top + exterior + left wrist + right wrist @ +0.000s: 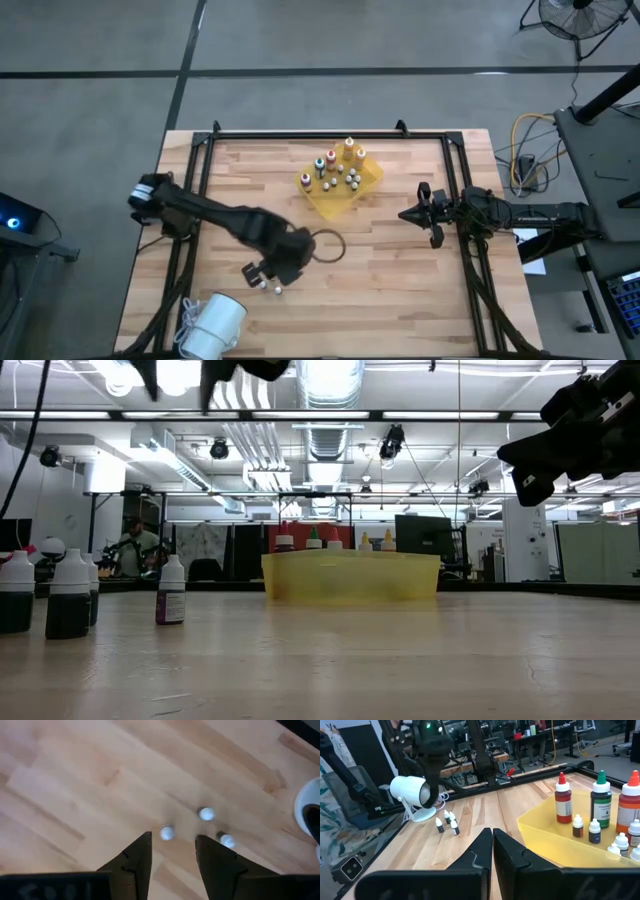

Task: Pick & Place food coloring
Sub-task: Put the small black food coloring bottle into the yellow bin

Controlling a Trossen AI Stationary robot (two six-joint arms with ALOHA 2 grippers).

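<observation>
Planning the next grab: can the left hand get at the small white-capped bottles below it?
Probably yes. The left hand hangs open right above the small bottles on bare table; nothing lies between.

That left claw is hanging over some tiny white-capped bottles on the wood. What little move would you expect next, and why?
Probably a short drop straight down onto the nearest small bottle. The left claw is open and holds nothing, and that white cap sits just ahead of the gap between its fingers, with two more beside it. The yellow tray already holds other bottles. The right claw waits shut, off to the side.
</observation>
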